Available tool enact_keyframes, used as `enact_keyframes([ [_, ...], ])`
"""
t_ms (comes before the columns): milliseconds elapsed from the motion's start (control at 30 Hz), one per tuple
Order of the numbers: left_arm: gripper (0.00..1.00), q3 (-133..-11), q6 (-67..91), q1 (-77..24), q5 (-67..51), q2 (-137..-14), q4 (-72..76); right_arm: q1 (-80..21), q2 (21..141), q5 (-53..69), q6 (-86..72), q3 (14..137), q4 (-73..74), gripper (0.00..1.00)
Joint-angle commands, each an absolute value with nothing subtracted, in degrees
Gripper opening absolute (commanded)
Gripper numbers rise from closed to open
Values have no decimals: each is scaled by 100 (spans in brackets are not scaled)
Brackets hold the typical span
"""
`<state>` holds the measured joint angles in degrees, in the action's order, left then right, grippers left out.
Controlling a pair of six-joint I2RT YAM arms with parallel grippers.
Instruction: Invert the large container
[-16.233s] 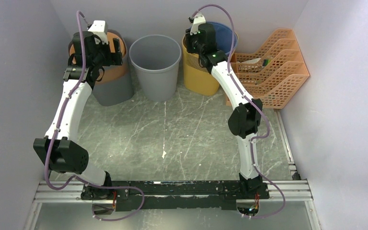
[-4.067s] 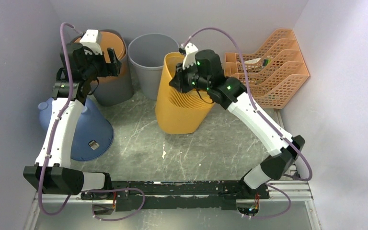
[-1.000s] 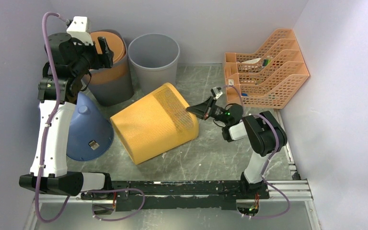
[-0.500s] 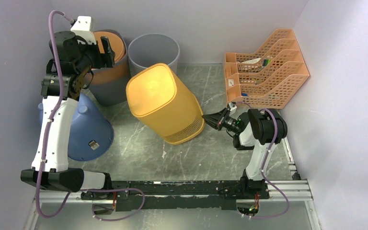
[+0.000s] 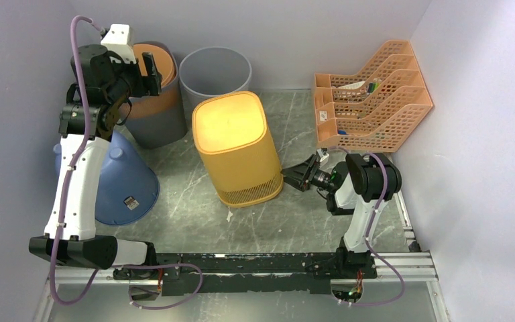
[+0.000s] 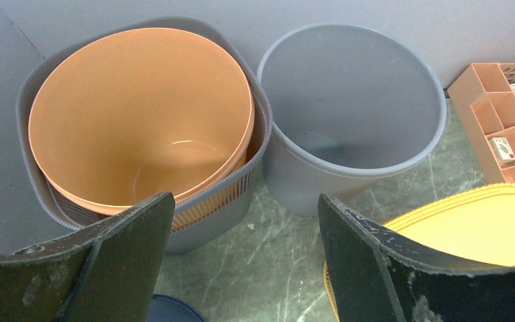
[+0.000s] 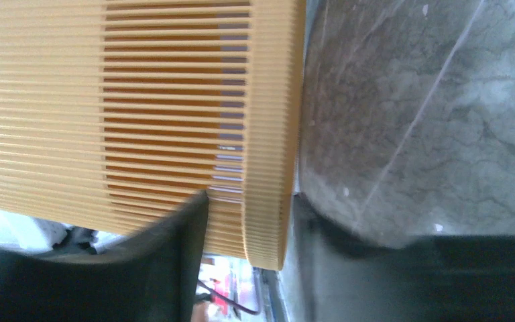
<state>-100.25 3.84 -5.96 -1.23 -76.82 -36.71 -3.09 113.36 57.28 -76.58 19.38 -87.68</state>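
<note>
Hovering over the far-left corner of the worktop [image 5: 188,208], the left gripper [image 6: 245,201] is hanging spread wide and gripping nothing, above an orange bin [image 6: 141,114] that is sitting inside a ribbed grey bin [image 6: 224,211]. A blue container [image 5: 124,178] is lying mouth-down along the left edge, and a round grey bin [image 6: 349,100] is standing at the back edge. The large container [image 5: 236,144], yellow and ribbed, is standing base-up near the middle, its rim [image 7: 271,134] still raised off the worktop at the right gripper, so the turn is not quite done.

The right gripper [image 5: 300,178] is lying low at the container's right side, its jaws standing apart and straddling that rim: one finger is lying against the wall, the other on the mouth side. Whether the rim is resting on that finger I cannot tell. That is where the risk is sitting: a finger catching on the ribs while pulling out could be dragging the container, or tipping it toward the blue one.

An orange file tray [image 5: 375,94] is occupying the far-right corner. The worktop is showing as smooth grey marble, probably slippery, and plain walls [image 5: 483,134] are closing in on three sides, leaving little room.
</note>
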Motion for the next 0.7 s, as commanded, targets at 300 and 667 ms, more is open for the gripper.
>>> enact_keyframes([
  [300, 90, -9799, 292, -677, -67, -7594, -3522, -43, 11792, 5672, -7297, 1926, -10354, 75],
  [667, 91, -9661, 230, -677, 53, -7603, -3449, 580, 12305, 5756, -7303, 2035, -10414, 77],
])
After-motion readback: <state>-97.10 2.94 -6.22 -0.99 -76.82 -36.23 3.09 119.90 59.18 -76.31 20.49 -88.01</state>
